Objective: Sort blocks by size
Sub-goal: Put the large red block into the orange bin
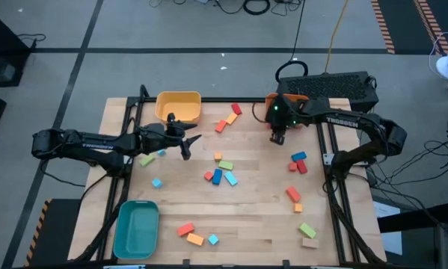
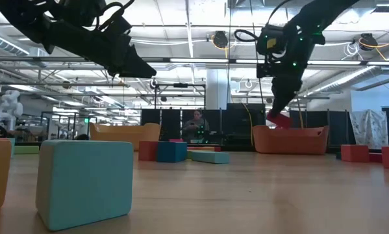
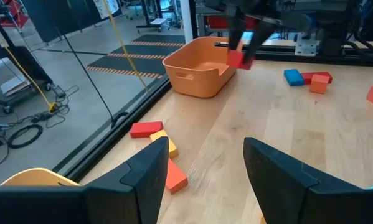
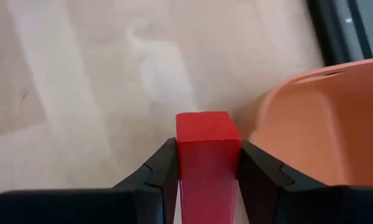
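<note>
Beside the orange bin (image 4: 323, 124), right gripper (image 4: 202, 163) clamped on a red block (image 4: 206, 155), raised off table. Left gripper (image 3: 198, 171) fingers apart, empty, near yellow bin (image 1: 179, 106).

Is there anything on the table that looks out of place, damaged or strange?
Nothing stands out. The blocks lie loose across the table, as expected for unsorted pieces. The right claw holds a red block above the wood beside the orange bin. The left claw is open and holds nothing.

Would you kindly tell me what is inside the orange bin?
The orange bin shows bare floor; the right end effector, holding a red block, hides one corner.
</note>
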You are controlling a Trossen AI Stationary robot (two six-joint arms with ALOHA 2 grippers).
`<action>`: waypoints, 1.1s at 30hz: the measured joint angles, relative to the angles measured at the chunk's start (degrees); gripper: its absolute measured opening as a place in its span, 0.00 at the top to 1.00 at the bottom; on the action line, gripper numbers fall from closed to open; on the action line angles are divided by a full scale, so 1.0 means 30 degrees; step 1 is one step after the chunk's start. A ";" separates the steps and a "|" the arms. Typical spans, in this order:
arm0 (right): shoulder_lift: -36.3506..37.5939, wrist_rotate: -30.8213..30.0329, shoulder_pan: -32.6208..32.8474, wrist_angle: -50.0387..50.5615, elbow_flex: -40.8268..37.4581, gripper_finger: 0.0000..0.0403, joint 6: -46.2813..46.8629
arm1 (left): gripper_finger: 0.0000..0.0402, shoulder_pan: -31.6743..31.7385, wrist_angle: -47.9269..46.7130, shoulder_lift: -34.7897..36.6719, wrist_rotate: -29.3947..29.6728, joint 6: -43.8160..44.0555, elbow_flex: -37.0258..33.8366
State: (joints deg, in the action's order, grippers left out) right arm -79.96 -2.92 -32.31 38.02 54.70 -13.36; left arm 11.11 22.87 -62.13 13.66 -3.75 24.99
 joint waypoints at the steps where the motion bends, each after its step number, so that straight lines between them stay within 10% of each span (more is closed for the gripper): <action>1: 0.0000 -0.0014 -0.0272 -0.0265 0.0007 0.71 0.0204 | 0.48 0.0000 0.0003 0.0000 0.0014 0.0007 0.0000; 33: -0.4141 -0.1464 -0.6123 -0.3425 0.0000 0.69 0.3044 | 0.48 0.0051 0.0038 0.0000 0.0105 -0.0519 0.0000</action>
State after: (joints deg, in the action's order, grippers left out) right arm -92.39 -7.31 -50.68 27.75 54.70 -4.23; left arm 11.27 22.99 -62.13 13.98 -5.31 24.99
